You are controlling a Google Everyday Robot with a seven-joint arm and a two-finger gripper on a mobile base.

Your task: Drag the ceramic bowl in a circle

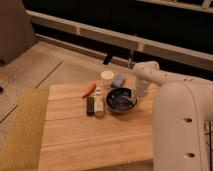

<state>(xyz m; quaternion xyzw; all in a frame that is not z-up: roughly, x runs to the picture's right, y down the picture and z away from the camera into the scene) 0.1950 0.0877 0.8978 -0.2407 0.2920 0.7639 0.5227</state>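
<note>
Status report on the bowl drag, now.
Gripper down at ceramic bowl's right rim. Bowl on wooden table, far right. White bottle and dark block close on its left; cup just behind.

Jaws [134, 98] beside ceramic bowl [120, 99]; cup [106, 78] behind.

No readable text, labels, brands or numbers anywhere. End effector [134, 95] at right rim of ceramic bowl [120, 99], frame centre; no markings legible on either.
</note>
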